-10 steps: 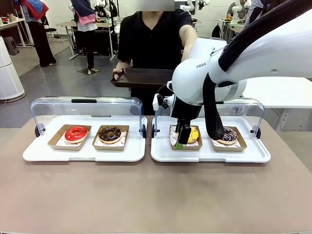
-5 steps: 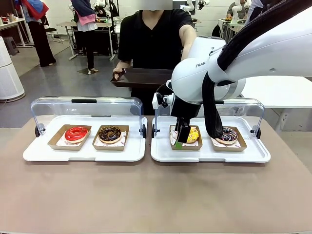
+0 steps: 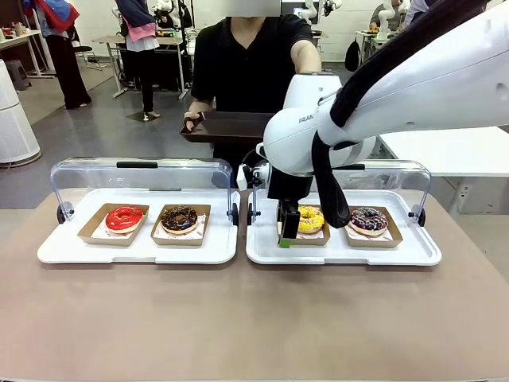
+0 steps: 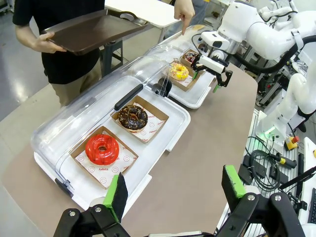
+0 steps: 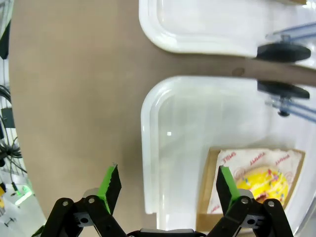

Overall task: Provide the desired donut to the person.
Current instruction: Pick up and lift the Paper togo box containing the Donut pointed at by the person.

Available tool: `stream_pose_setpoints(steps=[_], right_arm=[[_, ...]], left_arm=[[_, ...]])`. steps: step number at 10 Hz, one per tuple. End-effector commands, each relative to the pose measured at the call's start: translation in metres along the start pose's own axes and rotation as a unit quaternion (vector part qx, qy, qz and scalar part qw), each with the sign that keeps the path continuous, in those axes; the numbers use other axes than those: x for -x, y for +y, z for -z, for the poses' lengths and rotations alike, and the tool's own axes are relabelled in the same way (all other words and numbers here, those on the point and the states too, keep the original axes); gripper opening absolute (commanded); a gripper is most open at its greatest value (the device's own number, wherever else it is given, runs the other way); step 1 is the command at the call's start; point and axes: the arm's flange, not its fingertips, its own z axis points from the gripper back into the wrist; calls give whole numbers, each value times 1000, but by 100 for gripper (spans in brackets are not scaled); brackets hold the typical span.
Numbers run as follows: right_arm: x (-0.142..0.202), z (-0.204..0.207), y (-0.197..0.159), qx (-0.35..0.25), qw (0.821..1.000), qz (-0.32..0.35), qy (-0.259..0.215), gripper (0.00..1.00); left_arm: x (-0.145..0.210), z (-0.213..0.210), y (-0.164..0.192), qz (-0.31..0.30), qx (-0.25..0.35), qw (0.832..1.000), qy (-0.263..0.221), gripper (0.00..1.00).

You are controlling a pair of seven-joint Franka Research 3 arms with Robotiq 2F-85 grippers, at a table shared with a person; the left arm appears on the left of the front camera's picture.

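Worktop: brown matte worktop, bare in front of the right arm's fingers.
Right tray: white plastic tray with a clear cover swung up at the back. Its left end lies under those fingers, one over the yellow donut's box and one over bare worktop.
Left tray: second white plastic tray, to the fingers' left, just beside the first with a narrow gap between.

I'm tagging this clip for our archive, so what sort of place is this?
Probably a robotics lab staged as a donut counter: a white robot arm over boxed donuts in lidded white trays, a person holding a brown serving tray, work tables behind.
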Motion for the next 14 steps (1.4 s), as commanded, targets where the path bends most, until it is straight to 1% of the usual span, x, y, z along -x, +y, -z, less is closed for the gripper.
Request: stream_pose_setpoints(steps=[1, 5, 6, 7, 10, 14], right_arm=[[-9, 5, -9, 18, 1000, -8, 18, 100], [6, 18, -17, 28, 999, 15, 26, 100], [10, 20, -19, 31, 999, 18, 21, 100], [12, 21, -21, 37, 999, 4, 5, 100], [17, 36, -32, 45, 999, 0, -12, 100], [20, 46, -41, 43, 999, 11, 0, 100]], left_arm=[[0, -1, 0, 2, 3, 1000, -6, 100], [0, -1, 0, 2, 3, 1000, -6, 100], [0, -1, 0, 2, 3, 1000, -6, 100], [0, -1, 0, 2, 3, 1000, -6, 100], [0, -1, 0, 2, 3, 1000, -6, 100], [0, -1, 0, 2, 3, 1000, -6, 100]])
